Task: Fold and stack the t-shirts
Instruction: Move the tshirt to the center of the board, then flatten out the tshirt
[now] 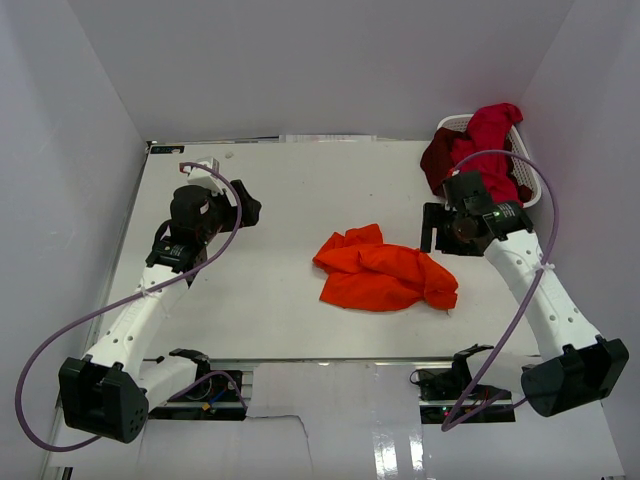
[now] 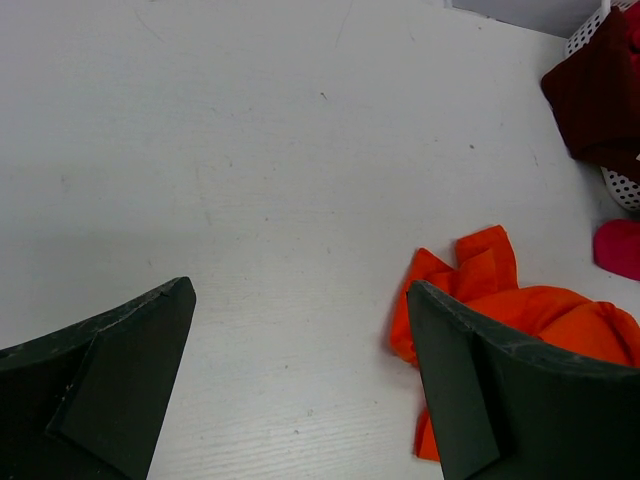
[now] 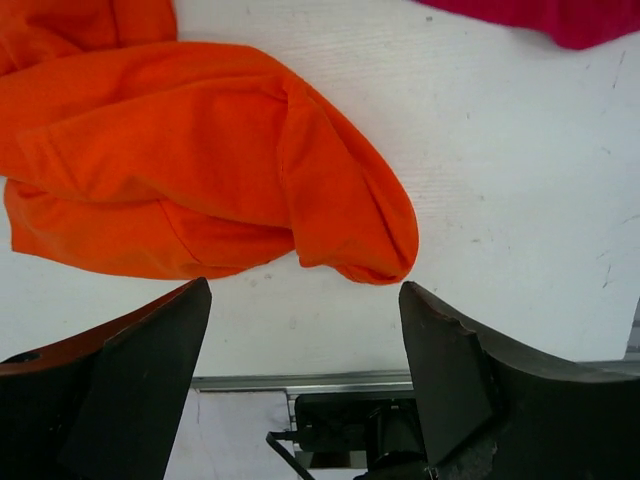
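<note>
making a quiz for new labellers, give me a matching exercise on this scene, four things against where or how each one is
Things:
1 orange t-shirt
2 maroon t-shirt
3 laundry basket
4 left pincer

Place or state:
a open above bare table
b crumpled mid-table
c far right corner
d draped over the basket's edge

Pairs: 1-b, 2-d, 3-c, 4-a

A crumpled bright orange cloth shirt [image 1: 385, 272] lies in the middle of the white table [image 1: 290, 190]. Far right, a white plastic basket [image 1: 453, 123] holds a red shirt [image 1: 492, 135] and a dark maroon shirt [image 1: 437, 158].
</note>
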Action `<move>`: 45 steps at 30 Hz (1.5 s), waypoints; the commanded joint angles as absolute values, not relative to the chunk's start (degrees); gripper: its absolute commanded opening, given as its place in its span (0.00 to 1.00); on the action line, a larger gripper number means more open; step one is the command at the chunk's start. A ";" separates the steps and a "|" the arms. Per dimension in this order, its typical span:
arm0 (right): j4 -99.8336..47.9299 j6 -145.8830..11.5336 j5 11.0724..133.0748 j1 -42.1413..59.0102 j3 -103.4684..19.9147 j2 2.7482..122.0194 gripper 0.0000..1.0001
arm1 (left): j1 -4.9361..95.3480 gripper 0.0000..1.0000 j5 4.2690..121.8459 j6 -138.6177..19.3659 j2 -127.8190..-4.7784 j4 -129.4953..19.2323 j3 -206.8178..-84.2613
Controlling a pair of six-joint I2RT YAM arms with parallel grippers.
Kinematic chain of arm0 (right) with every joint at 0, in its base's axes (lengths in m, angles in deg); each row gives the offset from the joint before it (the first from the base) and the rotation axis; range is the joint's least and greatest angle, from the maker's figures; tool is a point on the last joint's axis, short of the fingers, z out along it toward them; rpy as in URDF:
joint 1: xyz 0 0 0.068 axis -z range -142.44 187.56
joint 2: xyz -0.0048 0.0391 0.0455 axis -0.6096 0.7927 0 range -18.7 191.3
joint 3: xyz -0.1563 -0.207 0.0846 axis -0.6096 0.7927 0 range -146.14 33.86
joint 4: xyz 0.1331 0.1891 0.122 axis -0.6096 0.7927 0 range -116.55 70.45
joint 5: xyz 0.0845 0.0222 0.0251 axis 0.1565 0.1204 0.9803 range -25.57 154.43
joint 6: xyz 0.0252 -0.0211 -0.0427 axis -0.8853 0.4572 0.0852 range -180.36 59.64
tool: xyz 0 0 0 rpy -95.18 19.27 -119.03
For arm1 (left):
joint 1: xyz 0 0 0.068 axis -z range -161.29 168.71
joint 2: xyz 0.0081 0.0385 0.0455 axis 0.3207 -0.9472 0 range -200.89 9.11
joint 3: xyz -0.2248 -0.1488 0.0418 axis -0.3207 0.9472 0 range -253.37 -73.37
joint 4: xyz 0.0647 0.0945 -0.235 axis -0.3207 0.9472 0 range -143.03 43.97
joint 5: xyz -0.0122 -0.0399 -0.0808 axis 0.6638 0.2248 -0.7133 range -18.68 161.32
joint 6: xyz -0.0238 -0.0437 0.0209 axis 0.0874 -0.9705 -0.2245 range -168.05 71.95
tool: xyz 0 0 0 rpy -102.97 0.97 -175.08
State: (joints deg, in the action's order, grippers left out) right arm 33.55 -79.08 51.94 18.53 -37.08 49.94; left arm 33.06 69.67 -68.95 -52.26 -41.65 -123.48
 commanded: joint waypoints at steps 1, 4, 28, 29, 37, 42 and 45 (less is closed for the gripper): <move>32.08 -74.52 53.96 18.49 -41.73 48.37 0.82 | 32.86 0.98 68.25 -69.14 -51.98 -42.48 -124.96; 30.23 -72.06 58.80 18.23 -42.08 50.03 0.83 | 32.86 0.98 67.89 -69.14 -52.33 -42.57 -124.96; 21.71 -70.03 65.66 0.83 -48.23 75.16 0.77 | 32.94 0.98 67.89 -68.70 -53.12 -42.48 -125.05; 21.62 -70.29 65.58 0.65 -48.67 76.13 0.77 | 32.86 0.98 67.89 -68.61 -53.12 -42.48 -125.05; 21.71 -71.61 61.01 -2.08 -51.75 81.32 0.75 | 32.94 0.98 68.07 -68.53 -53.38 -42.48 -125.14; 21.62 -71.44 57.76 -2.69 -52.89 83.86 0.72 | 32.94 0.98 68.07 -68.52 -53.47 -42.48 -125.05; 21.88 -71.52 54.17 -3.48 -53.68 85.19 0.71 | 32.86 0.98 67.98 -68.44 -53.38 -42.48 -125.14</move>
State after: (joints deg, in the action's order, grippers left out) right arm 22.34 -70.91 58.80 -2.73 -50.83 84.37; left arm 33.06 68.64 -68.89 -53.48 -41.67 -123.48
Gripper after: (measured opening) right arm 0.714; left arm 0.979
